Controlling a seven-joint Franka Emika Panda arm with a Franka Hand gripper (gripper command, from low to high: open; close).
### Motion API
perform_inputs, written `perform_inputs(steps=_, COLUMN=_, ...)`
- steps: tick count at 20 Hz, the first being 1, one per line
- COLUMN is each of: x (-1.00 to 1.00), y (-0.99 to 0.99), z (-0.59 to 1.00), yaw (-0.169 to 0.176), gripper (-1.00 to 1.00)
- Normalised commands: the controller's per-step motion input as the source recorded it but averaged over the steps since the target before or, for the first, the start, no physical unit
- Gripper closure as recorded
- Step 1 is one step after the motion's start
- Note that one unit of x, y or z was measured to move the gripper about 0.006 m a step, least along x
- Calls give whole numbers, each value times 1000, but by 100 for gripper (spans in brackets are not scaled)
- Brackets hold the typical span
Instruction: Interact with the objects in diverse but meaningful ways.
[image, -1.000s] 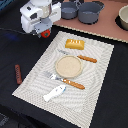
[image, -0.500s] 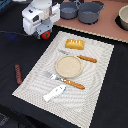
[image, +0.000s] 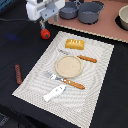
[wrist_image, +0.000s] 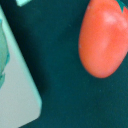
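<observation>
Pincer above the tomato, which has just been set down and let go.

The tomato lies on the dark table just off the mat's far corner, right under the arm. The pincer is open. Judged next: pull away and leave it there. The wrist view shows the tomato close and untouched; only the exterior view shows bread, sausage and fish.

Black tabletop fills most of the frame, dark and matte. Pale wooden board across the upper right. Striped cream placemat lies mid-frame, set diagonally.
</observation>
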Motion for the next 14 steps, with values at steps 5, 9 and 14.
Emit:
perform_inputs(steps=5, x=1000, y=-27, z=410, yaw=-7, gripper=-100)
perform_inputs(steps=9, x=999, y=-174, z=165, yaw=-4, gripper=-100)
perform_inputs(steps=14, x=866, y=-266, z=0, yaw=7, gripper=-100)
